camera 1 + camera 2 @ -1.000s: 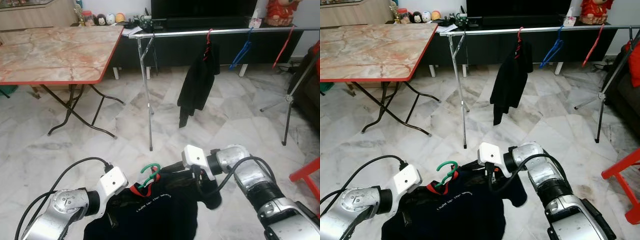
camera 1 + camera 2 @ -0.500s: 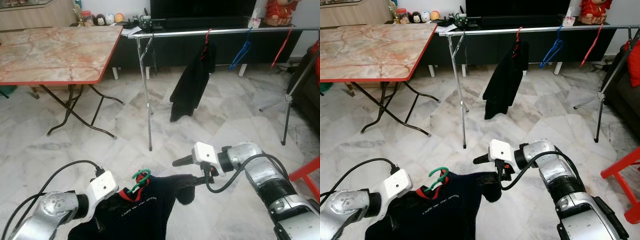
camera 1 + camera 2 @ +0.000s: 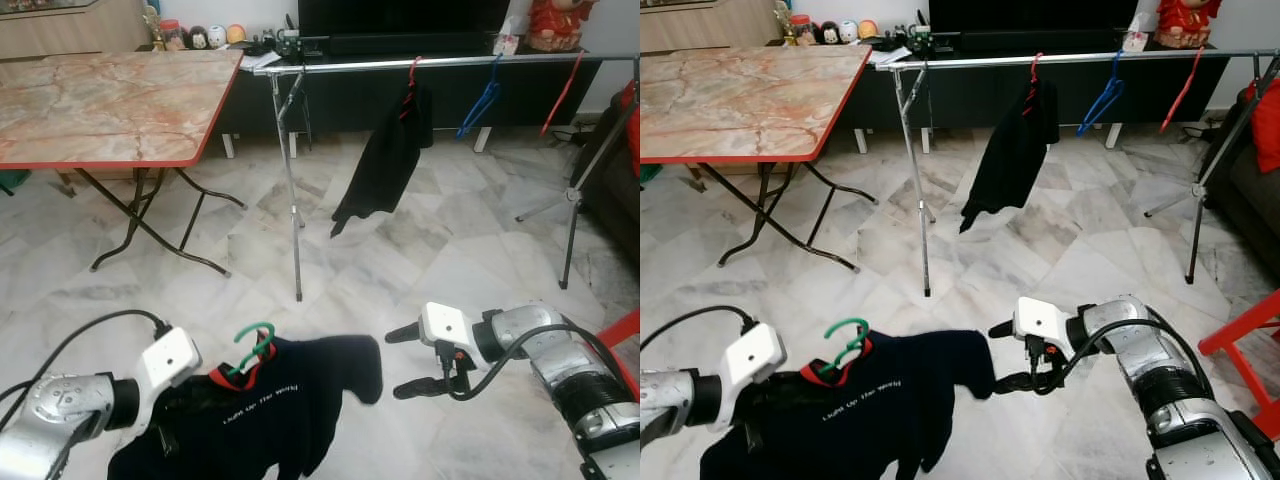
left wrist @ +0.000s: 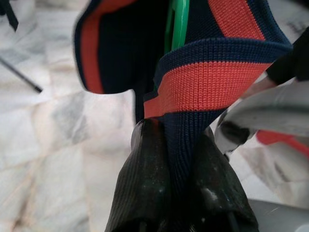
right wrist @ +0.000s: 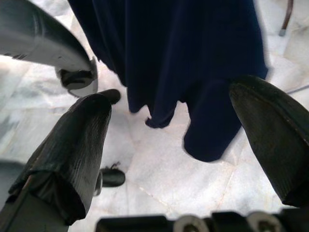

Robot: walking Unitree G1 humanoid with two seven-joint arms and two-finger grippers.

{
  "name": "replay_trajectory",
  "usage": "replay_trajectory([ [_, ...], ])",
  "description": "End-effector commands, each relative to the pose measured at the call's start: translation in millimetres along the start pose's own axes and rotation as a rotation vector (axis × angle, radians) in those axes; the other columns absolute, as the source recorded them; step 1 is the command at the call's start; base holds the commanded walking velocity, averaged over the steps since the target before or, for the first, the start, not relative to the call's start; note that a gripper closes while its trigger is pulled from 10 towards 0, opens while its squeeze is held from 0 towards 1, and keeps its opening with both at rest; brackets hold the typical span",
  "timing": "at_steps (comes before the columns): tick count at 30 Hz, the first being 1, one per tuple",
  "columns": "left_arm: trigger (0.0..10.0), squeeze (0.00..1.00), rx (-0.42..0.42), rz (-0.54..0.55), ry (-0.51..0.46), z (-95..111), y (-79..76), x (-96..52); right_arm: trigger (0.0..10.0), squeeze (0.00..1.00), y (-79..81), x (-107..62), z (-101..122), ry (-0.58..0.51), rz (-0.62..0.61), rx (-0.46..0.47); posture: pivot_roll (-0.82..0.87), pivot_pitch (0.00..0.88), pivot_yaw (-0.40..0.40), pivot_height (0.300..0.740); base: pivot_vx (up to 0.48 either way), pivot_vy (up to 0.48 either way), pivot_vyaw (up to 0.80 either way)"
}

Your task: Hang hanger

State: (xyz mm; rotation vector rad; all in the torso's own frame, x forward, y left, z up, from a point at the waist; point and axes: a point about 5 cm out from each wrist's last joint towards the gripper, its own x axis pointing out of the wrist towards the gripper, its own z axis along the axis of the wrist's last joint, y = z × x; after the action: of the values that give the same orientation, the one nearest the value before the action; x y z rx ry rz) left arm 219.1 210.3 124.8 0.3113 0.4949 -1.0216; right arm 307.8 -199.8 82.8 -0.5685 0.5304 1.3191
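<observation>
A dark navy shirt with a red-striped collar hangs on a green hanger, low in front of me. My left gripper is shut on the shirt's collar, just below the hanger's hook. My right gripper stands open to the right of the shirt's sleeve, apart from it, with nothing between its fingers. The silver clothes rail runs across the back, with a black garment on a red hanger, an empty blue hanger and an empty red hanger.
A folding table with a marble top and red edge stands at the left. A black TV cabinet is behind the rail. A red stool and a dark sofa edge are at the right. Marble floor lies between me and the rail.
My right gripper let go of the shirt's sleeve and drew back to the right, open. My left gripper still holds the collar. The black garment on the rail swings.
</observation>
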Motion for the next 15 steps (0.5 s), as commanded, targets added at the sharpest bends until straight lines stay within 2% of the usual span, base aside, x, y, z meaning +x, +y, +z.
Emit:
replay_trajectory([
  [1, 0.0, 0.0, 0.029, -0.03, -0.043, 13, -1.7, -4.3, 10.0, 0.0, 1.6, 3.4, -3, 0.01, -0.013, -0.001, 0.01, 0.038, 0.024, 0.74, 0.0, 0.0, 0.0],
  [4, 0.0, 0.0, 0.039, -0.076, -0.006, 9, -7.5, -4.1, 10.0, 0.0, -1.2, 4.8, -2, 0.016, -0.057, -0.013, 0.01, 0.038, 0.027, 0.74, 0.0, 0.0, 0.0],
  [8, 0.0, 0.0, 0.038, -0.076, -0.008, 8, -7.9, -2.5, 10.0, 0.0, -2.0, 4.2, -3, 0.029, -0.063, -0.022, 0.01, 0.035, 0.029, 0.74, 0.0, 0.0, 0.0],
  [15, 0.0, 0.0, 0.039, -0.14, 0.02, 9, -14.0, -4.4, 10.0, 0.0, -8.9, 2.2, -1, 0.029, -0.142, -0.054, 0.01, 0.032, 0.028, 0.74, 0.0, 0.0, 0.0],
])
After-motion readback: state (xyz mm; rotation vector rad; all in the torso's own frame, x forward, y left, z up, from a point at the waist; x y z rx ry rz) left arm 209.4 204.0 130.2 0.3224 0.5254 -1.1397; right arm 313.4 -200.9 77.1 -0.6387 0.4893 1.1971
